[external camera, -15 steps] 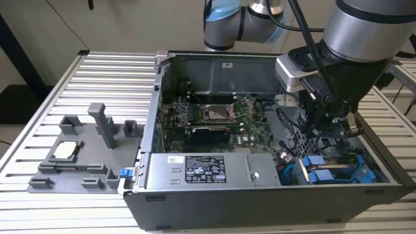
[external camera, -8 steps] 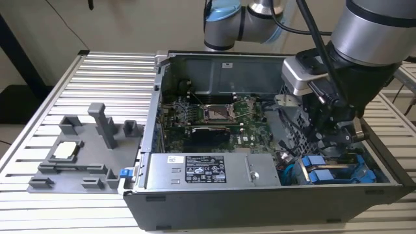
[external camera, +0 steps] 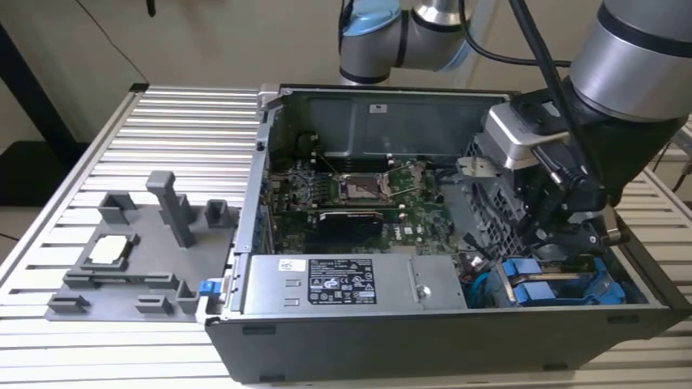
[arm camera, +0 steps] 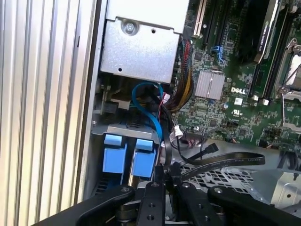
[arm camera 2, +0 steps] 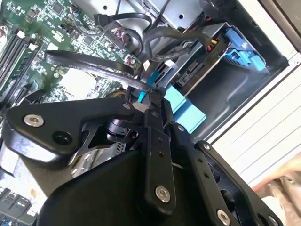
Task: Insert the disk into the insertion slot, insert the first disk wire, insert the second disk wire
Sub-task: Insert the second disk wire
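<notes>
**A:** Where are we at? The case (external camera: 324, 340) is open, and the disk (external camera: 546, 290) looks seated in the slot (external camera: 605, 279) at the case's front corner.

**B:** Yep. The gripper (arm camera: 170, 173) is pinched shut on a flat black wire (arm camera: 225, 162) right above it. We'd square the plug up, then push gently.

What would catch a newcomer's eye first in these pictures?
First, the open computer case on the slatted table, its green motherboard exposed. Next, the robot arm reaching in at the exterior view's right, its end effector at a flat black cable above two bright blue drive frames.
</notes>
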`<control>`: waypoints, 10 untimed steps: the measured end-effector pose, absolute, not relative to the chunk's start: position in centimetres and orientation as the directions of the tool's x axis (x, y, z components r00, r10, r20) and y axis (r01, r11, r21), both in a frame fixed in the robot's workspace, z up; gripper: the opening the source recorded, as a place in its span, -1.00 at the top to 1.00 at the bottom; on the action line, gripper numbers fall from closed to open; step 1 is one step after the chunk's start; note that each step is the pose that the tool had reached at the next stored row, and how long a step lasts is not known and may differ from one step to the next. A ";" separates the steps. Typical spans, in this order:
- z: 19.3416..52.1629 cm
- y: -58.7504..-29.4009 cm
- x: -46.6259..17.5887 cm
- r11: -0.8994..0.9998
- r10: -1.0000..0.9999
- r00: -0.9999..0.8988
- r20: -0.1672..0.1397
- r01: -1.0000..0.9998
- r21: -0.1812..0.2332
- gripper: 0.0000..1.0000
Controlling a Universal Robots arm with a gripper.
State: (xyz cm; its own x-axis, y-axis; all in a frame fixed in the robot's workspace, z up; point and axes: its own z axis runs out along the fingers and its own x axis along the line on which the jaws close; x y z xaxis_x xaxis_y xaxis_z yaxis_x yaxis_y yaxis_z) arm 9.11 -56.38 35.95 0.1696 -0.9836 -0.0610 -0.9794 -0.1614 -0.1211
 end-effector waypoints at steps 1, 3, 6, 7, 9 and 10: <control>35.9 -56.5 9.3 -0.161 -0.984 0.170 -0.061 -0.979 -0.121 0.68; 35.7 -56.6 9.7 -0.161 -0.984 0.169 -0.061 -0.980 -0.120 0.68; 35.6 -56.8 10.2 -0.160 -0.984 0.169 -0.061 -0.980 -0.118 0.68; 35.6 -56.9 10.3 -0.160 -0.984 0.168 -0.061 -0.980 -0.118 0.68; 35.6 -56.9 10.3 -0.157 -0.984 0.165 -0.060 -0.981 -0.117 0.68; 35.6 -57.0 10.3 -0.157 -0.985 0.164 -0.060 -0.981 -0.117 0.68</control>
